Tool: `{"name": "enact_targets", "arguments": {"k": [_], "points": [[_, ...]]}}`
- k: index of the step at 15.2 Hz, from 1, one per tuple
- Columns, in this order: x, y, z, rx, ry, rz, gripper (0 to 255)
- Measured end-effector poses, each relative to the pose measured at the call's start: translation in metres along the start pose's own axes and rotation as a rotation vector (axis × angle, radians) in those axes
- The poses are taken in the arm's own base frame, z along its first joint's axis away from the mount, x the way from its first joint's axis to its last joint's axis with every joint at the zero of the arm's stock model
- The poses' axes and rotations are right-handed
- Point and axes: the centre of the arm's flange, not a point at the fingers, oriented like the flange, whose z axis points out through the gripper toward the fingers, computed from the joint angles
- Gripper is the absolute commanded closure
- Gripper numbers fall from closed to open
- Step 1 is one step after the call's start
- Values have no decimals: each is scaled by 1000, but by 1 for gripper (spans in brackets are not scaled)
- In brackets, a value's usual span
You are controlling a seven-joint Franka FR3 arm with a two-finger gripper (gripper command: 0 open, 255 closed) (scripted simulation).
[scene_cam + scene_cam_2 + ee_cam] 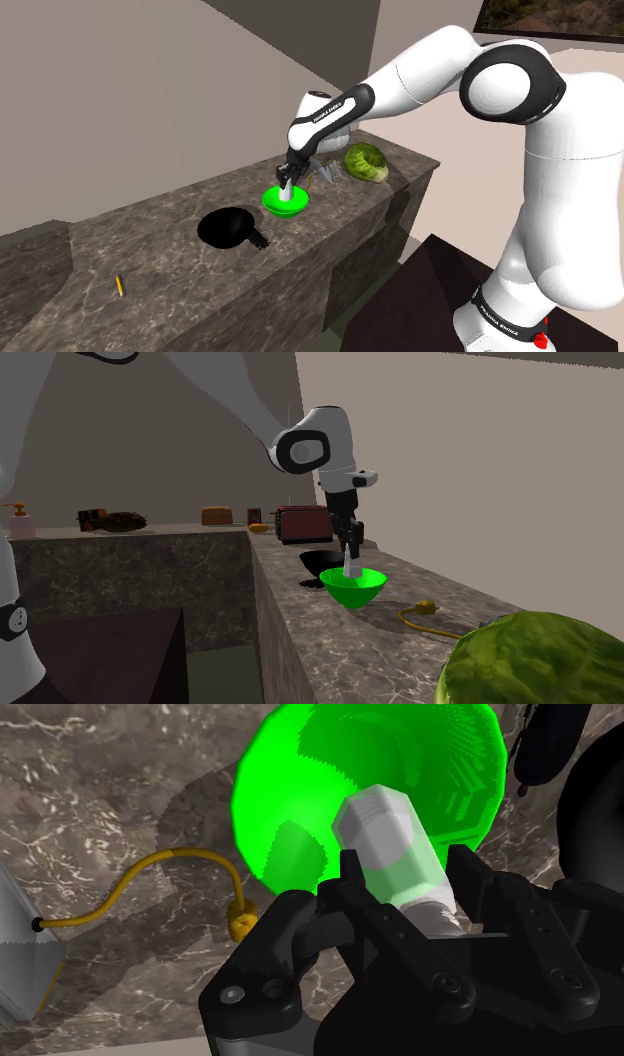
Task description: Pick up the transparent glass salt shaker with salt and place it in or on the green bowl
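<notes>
Now, in the shoulder view the black two-finger pincer hangs with the pale translucent salt shaker just below its tips and the bright green round bowl straight beneath. In the second exterior view the shaker reaches down to the bowl's rim. In the wrist view both fingers clasp the shaker between them. Placing is the step in hand, I judge; next calls for easing lower, then letting go.

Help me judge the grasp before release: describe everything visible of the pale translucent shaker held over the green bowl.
The pale translucent faceted shaker has a whitish many-sided body, see-through enough that green shows through it, and a greyer end toward the palm. The black two-finger gripper is shut on it, one finger on each side. It hangs roughly upright, its lower end at the mouth of the bright green round bowl; whether it touches the bowl cannot be told.
</notes>
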Motion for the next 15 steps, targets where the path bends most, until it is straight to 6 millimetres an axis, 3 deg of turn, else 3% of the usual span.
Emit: {"name": "enact_targets", "arguments": {"k": [4, 5, 11, 15], "points": [[0, 0, 1, 0, 0, 0, 255], [0, 0, 1, 0, 0, 0, 0], [0, 0, 1, 0, 1, 0, 0], [0, 1, -40, 1, 2, 0, 0]]}}
